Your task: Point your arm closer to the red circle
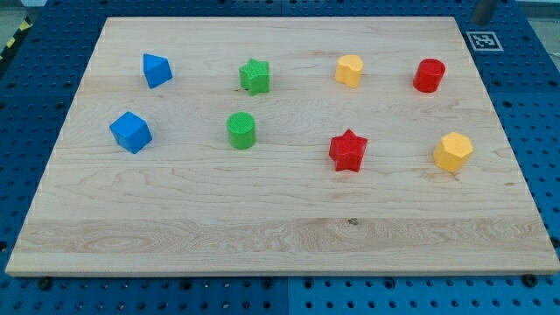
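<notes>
Camera view: your tip does not show, so you cannot tell the end effector's state. Red circle block [429, 75] sits at the wooden bench's [280, 227] upper right, right of the yellow heart block [349, 71], well above the yellow hexagon block [453, 151].

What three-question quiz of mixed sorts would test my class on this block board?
1. True or false: the red circle lies at the view's top right.
2. Which block sits nearest below the green star? A) green circle B) red star C) blue cube
3. How many yellow blocks are on the wooden board?

Key: 1 true; 2 A; 3 two. A grey object pokes in at the view's top right; my tip cannot be made out.
</notes>
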You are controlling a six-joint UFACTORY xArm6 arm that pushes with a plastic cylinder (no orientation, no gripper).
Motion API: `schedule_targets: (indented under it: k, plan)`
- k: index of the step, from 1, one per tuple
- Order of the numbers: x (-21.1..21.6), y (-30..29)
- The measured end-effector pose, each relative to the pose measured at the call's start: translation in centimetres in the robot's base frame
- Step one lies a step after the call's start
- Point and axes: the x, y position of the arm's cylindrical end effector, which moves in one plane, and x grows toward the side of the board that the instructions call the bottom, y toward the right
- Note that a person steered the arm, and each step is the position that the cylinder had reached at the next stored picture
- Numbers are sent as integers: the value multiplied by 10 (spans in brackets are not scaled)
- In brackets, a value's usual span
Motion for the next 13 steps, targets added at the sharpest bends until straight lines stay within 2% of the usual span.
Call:
schedule_targets:
  k: [6,8,9,10,11,13]
  plan:
    - [2,-2]
    - [61,-2]
    - [61,-2]
    - [89,11]
    - [128,7]
    - [156,-27]
